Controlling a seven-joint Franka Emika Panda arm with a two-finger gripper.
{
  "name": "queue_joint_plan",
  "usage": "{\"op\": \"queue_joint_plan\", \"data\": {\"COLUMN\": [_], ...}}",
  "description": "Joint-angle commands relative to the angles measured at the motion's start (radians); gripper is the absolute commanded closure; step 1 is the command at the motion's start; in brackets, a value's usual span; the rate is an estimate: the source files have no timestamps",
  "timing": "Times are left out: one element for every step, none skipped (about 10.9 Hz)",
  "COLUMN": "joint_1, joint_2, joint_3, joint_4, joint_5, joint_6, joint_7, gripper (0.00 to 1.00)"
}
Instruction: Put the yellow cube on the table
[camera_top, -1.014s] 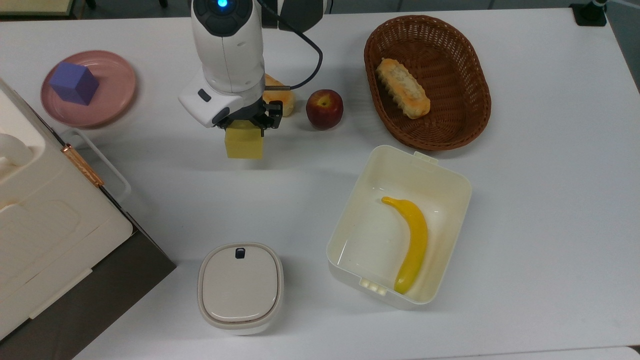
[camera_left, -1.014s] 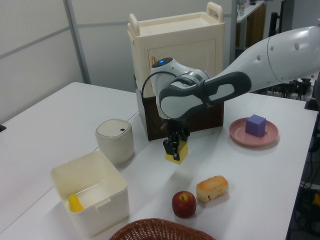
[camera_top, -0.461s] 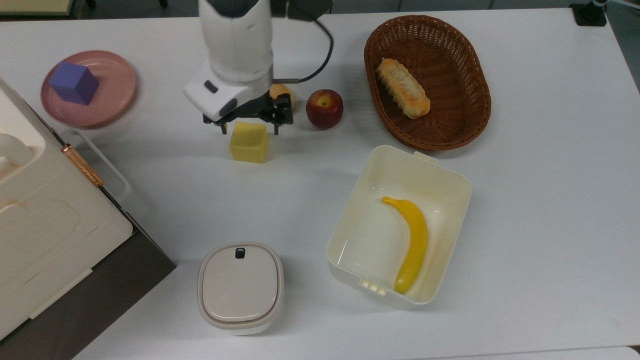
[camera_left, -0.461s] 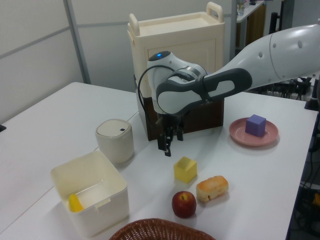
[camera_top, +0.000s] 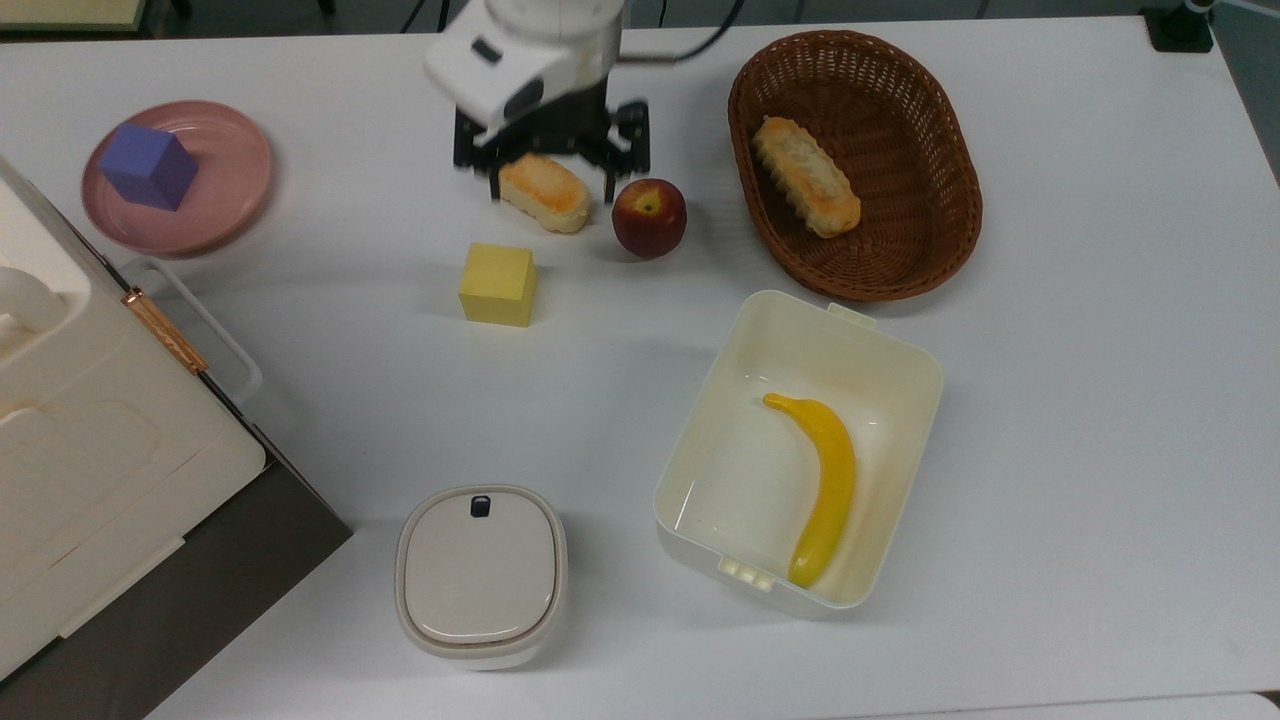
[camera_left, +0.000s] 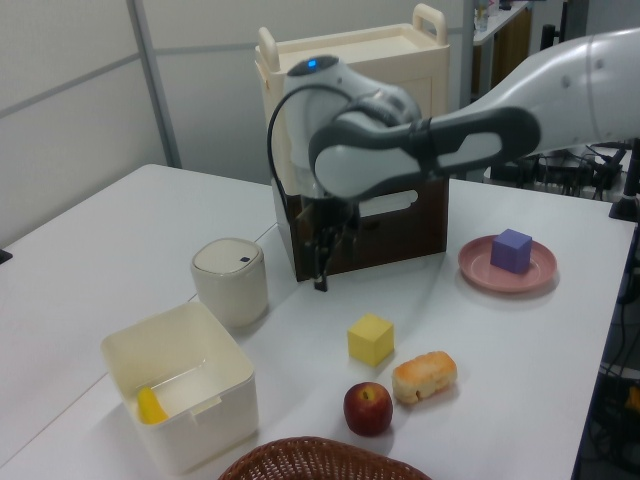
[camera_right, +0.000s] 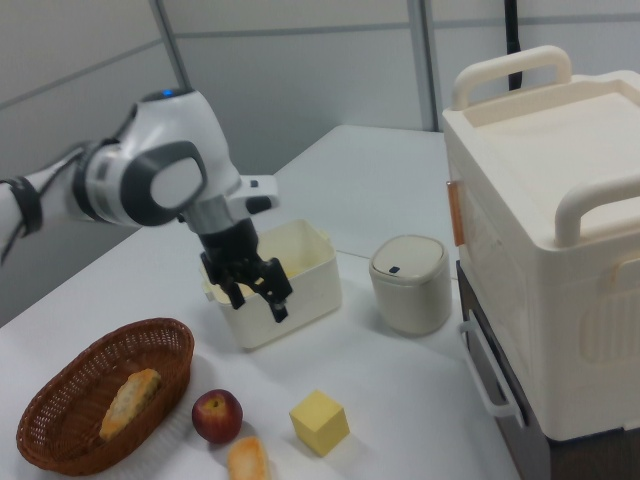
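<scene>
The yellow cube (camera_top: 497, 284) (camera_left: 370, 340) (camera_right: 320, 422) rests flat on the white table (camera_top: 1100, 400) (camera_left: 100, 250) (camera_right: 400, 390), with nothing touching it. My gripper (camera_top: 551, 192) (camera_left: 321, 272) (camera_right: 258, 301) is open and holds nothing. It hangs well above the tabletop and apart from the cube. In the top view it is beyond the cube toward the top edge, over the bread roll (camera_top: 545, 192). In the right view its two black fingers (camera_right: 278, 308) spread wide in front of the white box.
An apple (camera_top: 649, 217) lies by the roll. A wicker basket (camera_top: 960, 220) holds another bread. A white box (camera_top: 935, 380) holds a banana (camera_top: 825, 480). A purple cube (camera_top: 147, 166) sits on a pink plate (camera_top: 240, 190). A lidded canister (camera_top: 480, 575) and a cream cabinet (camera_top: 80, 440) stand at the top view's lower left.
My gripper opened and let go of the yellow cube, which now rests on the table. The gripper then rose and moved toward the top view's top edge.
</scene>
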Motion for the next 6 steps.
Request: {"op": "queue_joint_plan", "data": {"joint_1": [0.026,0.022,0.020,0.021,0.020,0.018], "joint_2": [-0.105,-0.128,-0.145,-0.147,-0.148,-0.148], "joint_3": [-0.040,-0.043,-0.043,-0.043,-0.043,-0.043], "joint_4": [0.004,0.000,-0.002,0.001,0.003,0.003], "joint_5": [-0.002,0.000,0.000,0.000,0.001,0.001], "joint_6": [-0.130,-0.136,-0.145,-0.180,-0.189,-0.193], "joint_7": [0.022,0.022,0.022,0.022,0.022,0.022], "gripper": [0.00,0.00,0.00,0.00,0.00,0.00]}}
